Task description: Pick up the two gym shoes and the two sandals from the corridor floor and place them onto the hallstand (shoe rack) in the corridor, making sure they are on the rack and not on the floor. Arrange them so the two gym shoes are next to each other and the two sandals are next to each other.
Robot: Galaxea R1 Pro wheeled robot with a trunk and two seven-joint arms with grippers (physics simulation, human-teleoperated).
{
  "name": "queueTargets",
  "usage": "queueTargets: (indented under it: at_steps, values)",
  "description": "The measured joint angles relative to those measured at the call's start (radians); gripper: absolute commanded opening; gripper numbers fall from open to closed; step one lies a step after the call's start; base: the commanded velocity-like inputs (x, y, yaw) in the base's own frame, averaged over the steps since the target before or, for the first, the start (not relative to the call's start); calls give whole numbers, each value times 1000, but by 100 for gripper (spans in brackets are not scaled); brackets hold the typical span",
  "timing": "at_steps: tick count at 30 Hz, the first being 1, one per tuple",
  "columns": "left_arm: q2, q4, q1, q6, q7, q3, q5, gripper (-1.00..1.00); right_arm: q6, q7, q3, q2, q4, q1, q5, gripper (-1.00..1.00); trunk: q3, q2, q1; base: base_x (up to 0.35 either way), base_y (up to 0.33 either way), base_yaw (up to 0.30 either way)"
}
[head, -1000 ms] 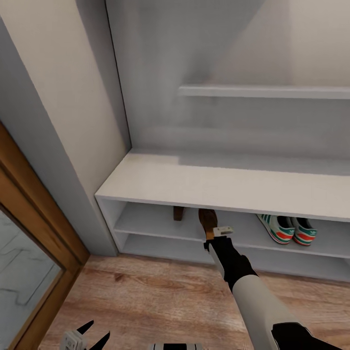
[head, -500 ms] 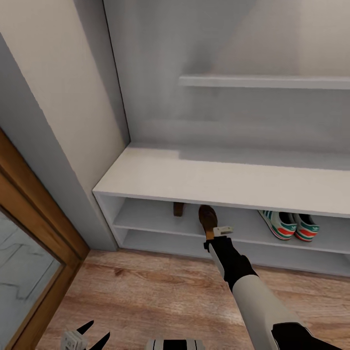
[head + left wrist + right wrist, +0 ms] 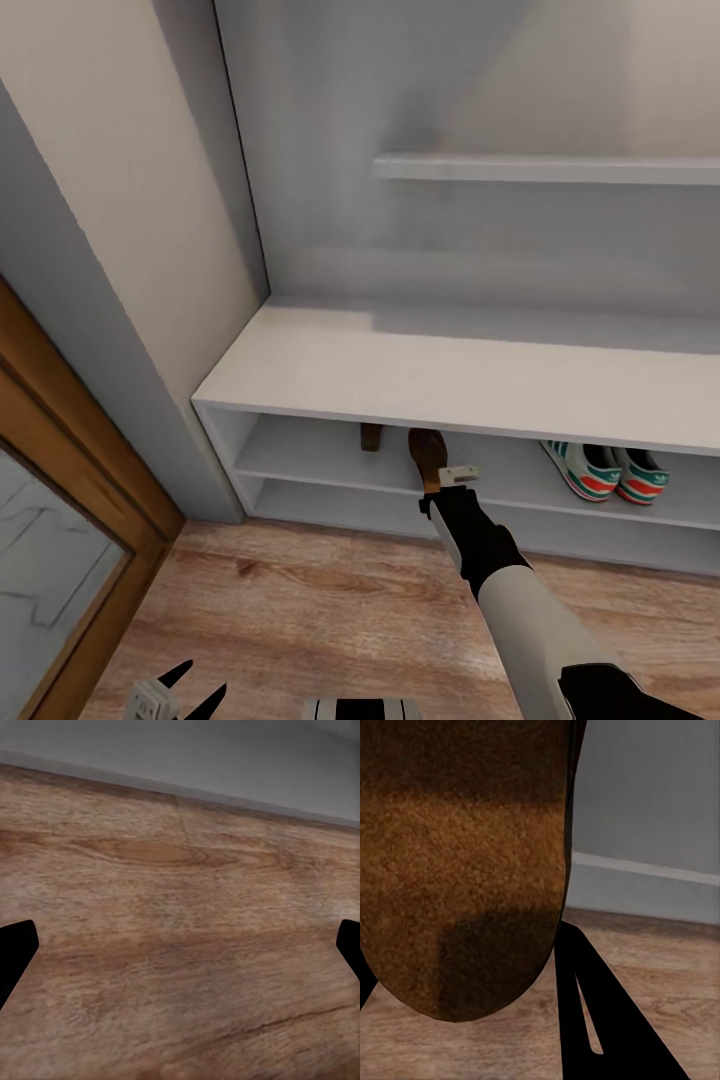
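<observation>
Right claw (image 3: 437, 478) is pinching a small brown leather sandal (image 3: 427, 455) by its heel end, with the toe poked in over the upper of the two shallow shelves under the light-grey built-in shoe rack (image 3: 450, 375). From the right wrist camera the sandal's brown sole (image 3: 465, 870) sits right up close, with a black finger (image 3: 600, 1020) pressed against it and the wood floor behind. Can't tell if the sandal is actually resting on the shelf or just hanging above it.

Just beside it, a bit further toward the rack's left end, the other brown sandal (image 3: 371, 436) already sits on that same shelf, mostly tucked under the worktop edge. Well apart along the shelf to the right, the two cream-white sneakers with green stripes and red-orange heel patches (image 3: 608, 472) sit side by side, touching or nearly so.

Left claw (image 3: 182, 690) hangs low over the light brown wood-grain plank floor (image 3: 300, 620), fingers spread wide and holding nothing. Its wrist camera has one black fingertip (image 3: 13, 949) at each edge.
</observation>
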Motion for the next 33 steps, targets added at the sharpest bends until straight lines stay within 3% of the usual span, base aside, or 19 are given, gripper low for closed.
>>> queueTargets:
  at_steps: [13, 33]
  values:
    - [0, 1, 1, 0, 0, 0, -1, 100, 4, -1, -1, 0, -1, -1, 19, -100, 0, 0, 0, 101, 62, 0]
    - [0, 2, 0, 0, -2, 0, -1, 100, 1, 0, 1, 0, -1, -1, 4, -100, 0, 0, -1, 109, 1, 0]
